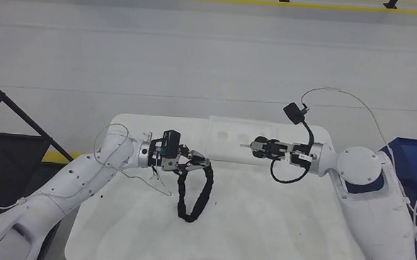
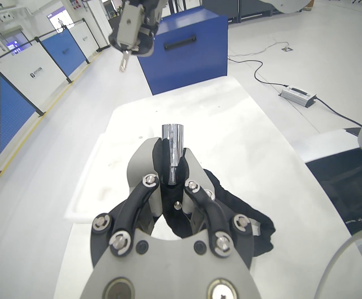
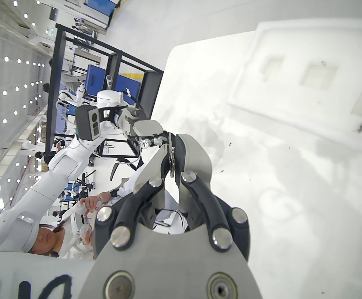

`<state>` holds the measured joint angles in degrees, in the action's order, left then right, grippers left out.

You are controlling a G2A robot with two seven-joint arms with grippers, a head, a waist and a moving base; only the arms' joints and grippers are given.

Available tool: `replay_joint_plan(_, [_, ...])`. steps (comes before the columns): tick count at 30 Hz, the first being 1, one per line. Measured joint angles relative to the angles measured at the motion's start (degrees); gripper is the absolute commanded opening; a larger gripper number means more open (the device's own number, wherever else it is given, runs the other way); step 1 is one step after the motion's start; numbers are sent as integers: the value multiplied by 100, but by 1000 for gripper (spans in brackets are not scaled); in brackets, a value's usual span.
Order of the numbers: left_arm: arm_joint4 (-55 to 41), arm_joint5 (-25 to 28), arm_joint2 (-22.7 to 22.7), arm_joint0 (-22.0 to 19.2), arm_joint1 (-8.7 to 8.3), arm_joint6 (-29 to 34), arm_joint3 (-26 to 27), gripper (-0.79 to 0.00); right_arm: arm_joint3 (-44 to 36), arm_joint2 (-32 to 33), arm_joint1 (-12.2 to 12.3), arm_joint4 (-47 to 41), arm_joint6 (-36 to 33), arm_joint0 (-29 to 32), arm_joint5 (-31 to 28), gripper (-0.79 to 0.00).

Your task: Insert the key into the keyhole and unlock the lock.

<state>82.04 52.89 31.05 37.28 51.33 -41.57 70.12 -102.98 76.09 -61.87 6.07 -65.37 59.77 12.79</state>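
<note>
lock [image 2: 173,141]: chrome cylinder; end face turned away from the left wrist camera; a small bright disc in the right wrist view, slot too small to make out.
key [image 2: 123,62]: head buried between the pads of the right tool [image 3: 173,153]; blade sticking out free towards the lock; from the right wrist camera just a toothed edge between the pads.
cable [image 1: 194,193]: black loop hanging below the lock; partly covered by the body of the left tool [image 2: 169,151] in its own view; unclear whether the low end touches the counter [image 1: 260,232].
tray [image 1: 229,135]: white foam, lying on the counter; shallow square recesses with pale floors.
left tool: clamped tight on the lock cylinder, cable sleeve squeezed in with it; held above the counter just off the tray's left end, on the near side.
right tool: closed on the key's head; held above the tray's near edge.
key and lock: well apart, both raised, the key over the tray, the lock just beside it.
</note>
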Motion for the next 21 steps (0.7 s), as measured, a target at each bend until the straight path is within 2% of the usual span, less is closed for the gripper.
replay_joint_plan(5, [-421, -43, 276, 122, -35, 452, 564, -785, -838, 58, 77, 196, -462, 79, 692, -785])
replay_joint_plan(9, [-574, -193, 305, 166, 35, 775, 929, -785, -1316, 109, 126, 266, -677, 121, 885, -785])
replay_joint_plan(16, [-736, -416, 148, 53, 294, 1030, 1005, -785, -1690, 163, 187, 445, -645, 193, 935, -785])
replay_joint_plan(21, [-751, -408, 134, 48, 309, 1014, 988, -785, -1695, 165, 189, 452, -639, 195, 935, -785])
